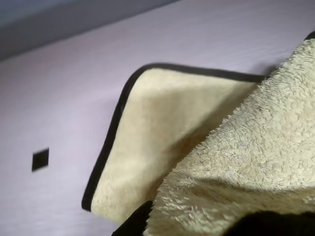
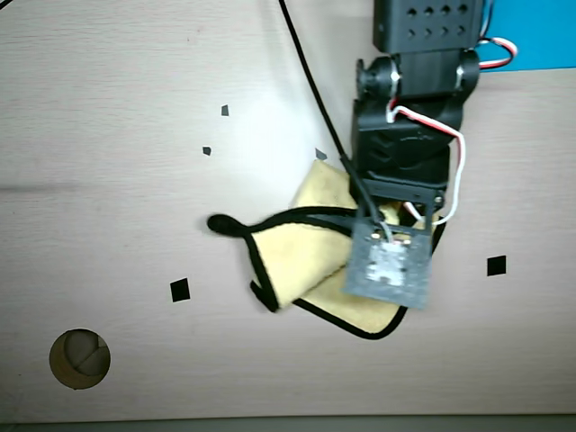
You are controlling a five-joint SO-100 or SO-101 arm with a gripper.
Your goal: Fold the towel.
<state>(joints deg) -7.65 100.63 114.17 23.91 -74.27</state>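
The towel (image 2: 297, 256) is yellow and fluffy with a black edge, and lies crumpled on the pale table in the overhead view. One part is turned over another, and a black hem loop sticks out to the left. In the wrist view a flat corner (image 1: 157, 128) lies on the table, and a raised fold (image 1: 256, 147) hangs close to the camera at the lower right. My gripper (image 1: 202, 227) shows only as dark tips at the bottom edge, shut on that raised fold. In the overhead view the arm (image 2: 400, 153) and its camera board (image 2: 389, 263) hide the jaws.
Small black square marks (image 2: 179, 290) (image 2: 496, 265) lie on the table; one shows in the wrist view (image 1: 40, 159). A round hole (image 2: 79, 358) sits at the lower left. A black cable (image 2: 306, 81) runs from the top edge down to the arm.
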